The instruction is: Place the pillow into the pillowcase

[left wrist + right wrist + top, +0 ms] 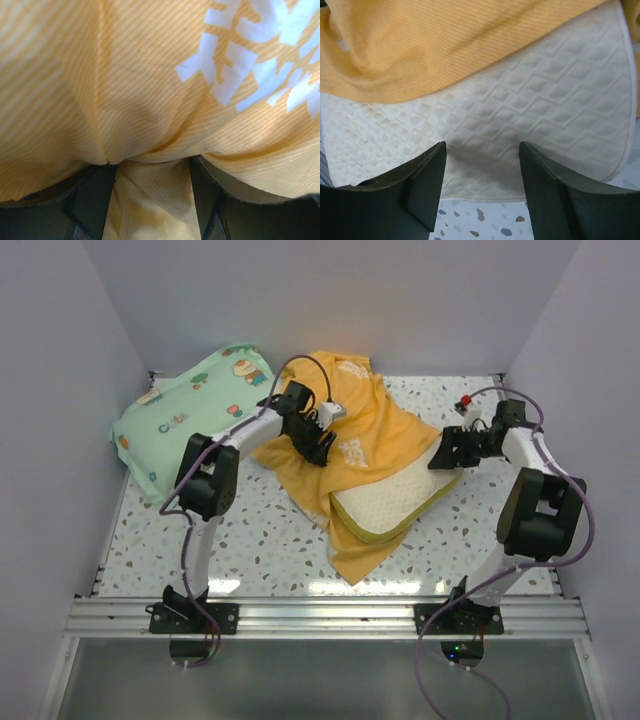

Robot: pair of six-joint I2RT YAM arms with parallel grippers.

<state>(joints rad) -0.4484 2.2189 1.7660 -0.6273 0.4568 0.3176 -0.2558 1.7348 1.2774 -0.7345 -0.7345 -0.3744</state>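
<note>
Far-left corner of the counter (250,540): a mint-green cartoon-print pillow (190,415) lies pushed up against the walls, well apart from the action.

Next over, the left gripper (318,440) is down on the pillowcase (375,425), around the middle of the counter toward the far edge. From its wrist cam the view is basically all orange-yellow striped cloth with white lettering. The two dark fingers (95,200) stand apart, the cloth puckers over their tips and a loose strip of it hangs in the gap. So it's spread, not pinching anything as far as I can see.

The pillowcase itself runs from the middle of the far edge down toward the near edge, orange side up and rumpled. It's draped over the far-left part of the pillow (395,498). The pillow sits right of centre, with its cream quilted top and yellow-green edge sticking out toward the near-right. Orange cloth also shows beneath its near-left edge.

The right gripper (447,452) is at the pillow's right end. Its fingers (425,185) are spread wide, tips against the quilted cover, which dents in between them. It's holding nothing.

A small red thing (464,402) sits on the right gripper's wrist, part of the arm itself.
</note>
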